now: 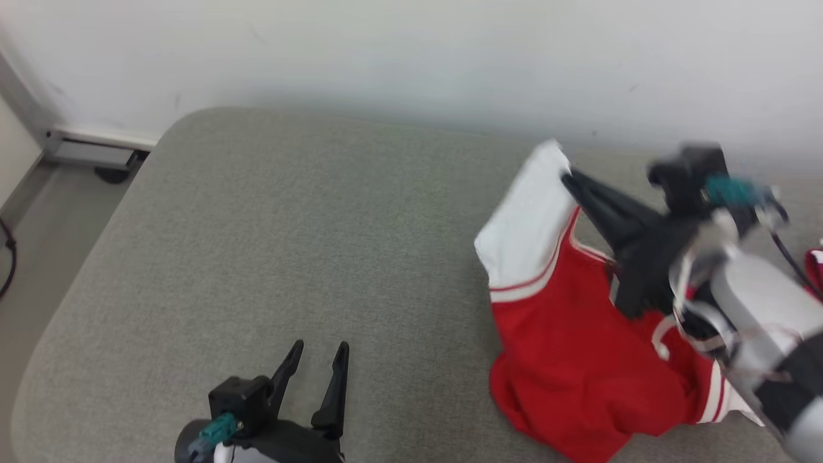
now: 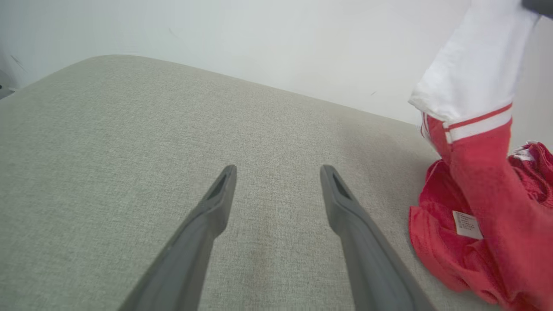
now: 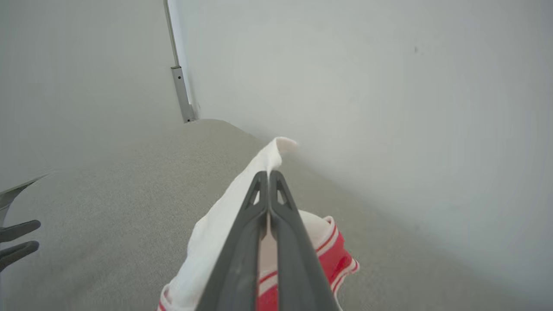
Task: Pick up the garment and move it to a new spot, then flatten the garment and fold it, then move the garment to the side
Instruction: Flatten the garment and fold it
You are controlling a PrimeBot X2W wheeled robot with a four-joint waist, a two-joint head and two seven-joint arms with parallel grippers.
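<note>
The garment (image 1: 566, 334) is red with white panels and red-white stripe trim. My right gripper (image 1: 567, 175) is shut on its white upper edge and holds that edge lifted above the grey cushioned surface, while the red lower part bunches on the surface. In the right wrist view the shut gripper (image 3: 268, 176) pinches white cloth of the garment (image 3: 207, 242). The left wrist view has the garment (image 2: 475, 181) hanging at the right, a label showing. My left gripper (image 1: 320, 360) stands open over bare cushion at the lower left, well apart from the garment; its open fingers (image 2: 216, 203) hold nothing.
The grey cushioned surface (image 1: 270, 244) runs up to a white wall (image 1: 411, 51) at the back. Its rounded left edge drops to floor with a baseboard fixture (image 1: 90, 151) and a dark cable (image 1: 8, 257). More red cloth (image 1: 815, 263) lies at the far right edge.
</note>
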